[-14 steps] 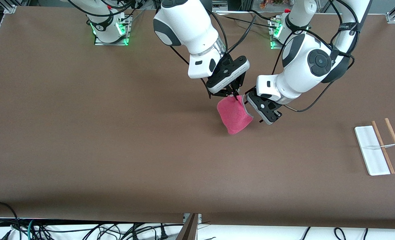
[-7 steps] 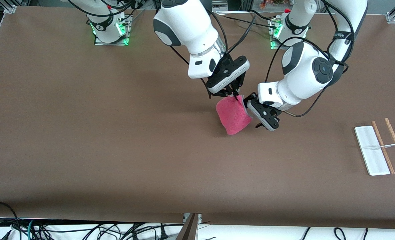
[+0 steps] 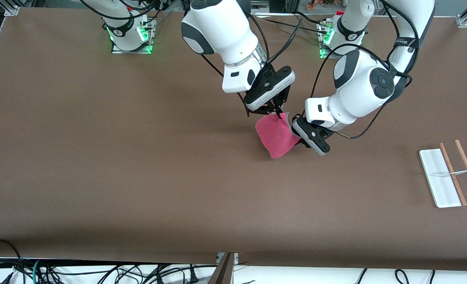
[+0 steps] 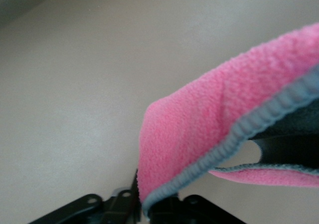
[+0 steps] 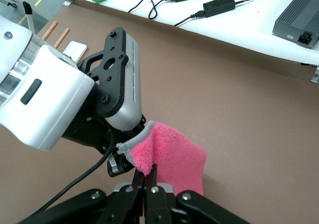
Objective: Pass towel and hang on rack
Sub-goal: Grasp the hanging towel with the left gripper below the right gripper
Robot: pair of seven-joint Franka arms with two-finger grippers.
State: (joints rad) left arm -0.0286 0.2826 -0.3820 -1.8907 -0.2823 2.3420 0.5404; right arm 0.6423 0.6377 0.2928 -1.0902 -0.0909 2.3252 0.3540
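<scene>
The towel (image 3: 276, 138) hangs pink face out over the middle of the table. My right gripper (image 3: 276, 113) is shut on its top corner, and the right wrist view shows the fingers pinching the pink cloth (image 5: 174, 154). My left gripper (image 3: 297, 139) is at the towel's side edge toward the left arm's end. In the left wrist view the grey-trimmed edge (image 4: 199, 124) runs between its closing fingers (image 4: 144, 199). The rack (image 3: 450, 173) stands at the left arm's end of the table, and part of it shows in the right wrist view (image 5: 75, 50).
The brown table (image 3: 139, 157) carries only the rack's white base (image 3: 438, 177) with its two wooden rods and thin crossbar. Cables and power bricks lie off the table's edge in the right wrist view (image 5: 219, 5).
My left gripper has moved in against the towel's side edge and turned slightly. The right gripper and the towel have stayed where they were.
</scene>
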